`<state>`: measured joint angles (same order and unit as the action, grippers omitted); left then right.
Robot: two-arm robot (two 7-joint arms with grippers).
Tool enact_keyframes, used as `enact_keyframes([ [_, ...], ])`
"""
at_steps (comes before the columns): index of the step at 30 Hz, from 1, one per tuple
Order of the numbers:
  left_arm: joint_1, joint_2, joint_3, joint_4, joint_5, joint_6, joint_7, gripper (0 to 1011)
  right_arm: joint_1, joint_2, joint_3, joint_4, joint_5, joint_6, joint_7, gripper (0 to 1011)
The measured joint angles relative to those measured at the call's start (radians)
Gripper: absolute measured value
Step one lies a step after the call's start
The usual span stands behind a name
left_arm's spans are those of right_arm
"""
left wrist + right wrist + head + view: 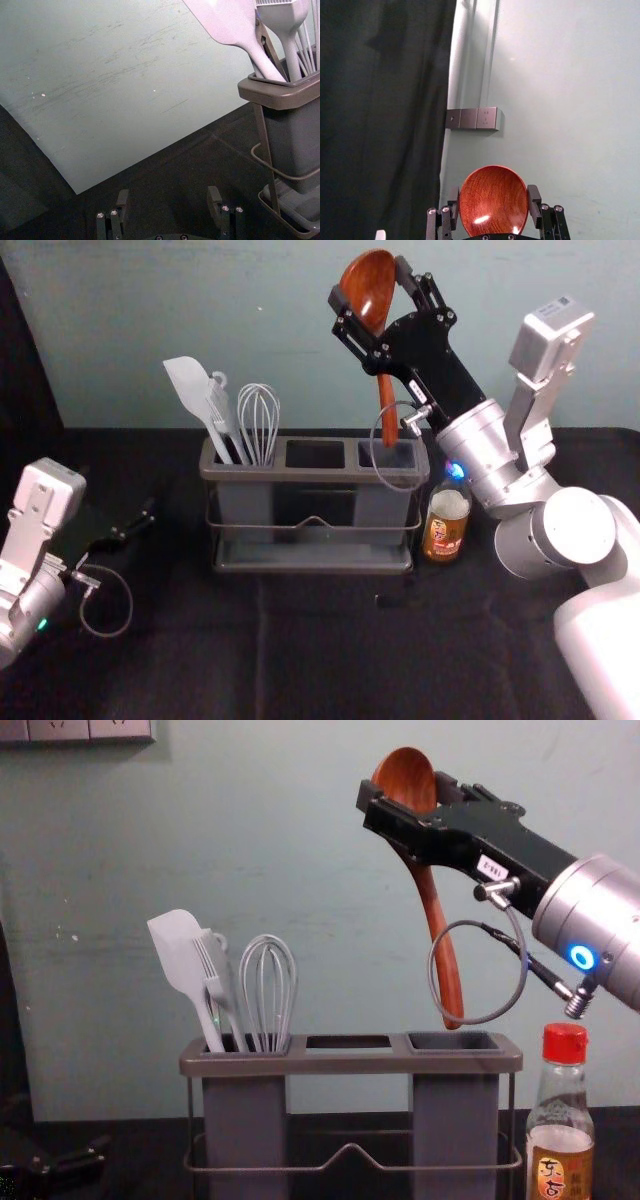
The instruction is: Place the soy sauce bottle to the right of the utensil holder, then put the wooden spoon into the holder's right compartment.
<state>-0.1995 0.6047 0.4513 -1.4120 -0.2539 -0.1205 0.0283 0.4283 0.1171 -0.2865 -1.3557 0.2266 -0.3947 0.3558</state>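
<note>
Evidently, with the bottle (445,527) right of the holder (315,476), insertion is underway: the right gripper (371,286) pinches the spoon (387,405) above the right compartment (452,1041); straight lowering comes next. Left gripper (168,195) idles leftward, spread.

Free right compartment (455,1120); bottle (561,1135) alongside

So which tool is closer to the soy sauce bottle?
Right. The right tool holds the wooden spoon above the utensil holder, up and left of the soy sauce bottle. The left tool is past the holder's left side.
</note>
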Motion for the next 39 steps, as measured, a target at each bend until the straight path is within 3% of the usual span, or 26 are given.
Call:
enact_keyframes([
  [14, 0.000, 0.000, 0.000, 0.000, 0.000, 0.000, 0.000, 1011, -0.025, -0.029, -0.007, 0.045, -0.023, -0.032, -0.012, 837],
  [39, 0.000, 0.000, 0.000, 0.000, 0.000, 0.000, 0.000, 1011, -0.105, -0.046, 0.009, 0.080, -0.044, -0.091, -0.017, 838],
])
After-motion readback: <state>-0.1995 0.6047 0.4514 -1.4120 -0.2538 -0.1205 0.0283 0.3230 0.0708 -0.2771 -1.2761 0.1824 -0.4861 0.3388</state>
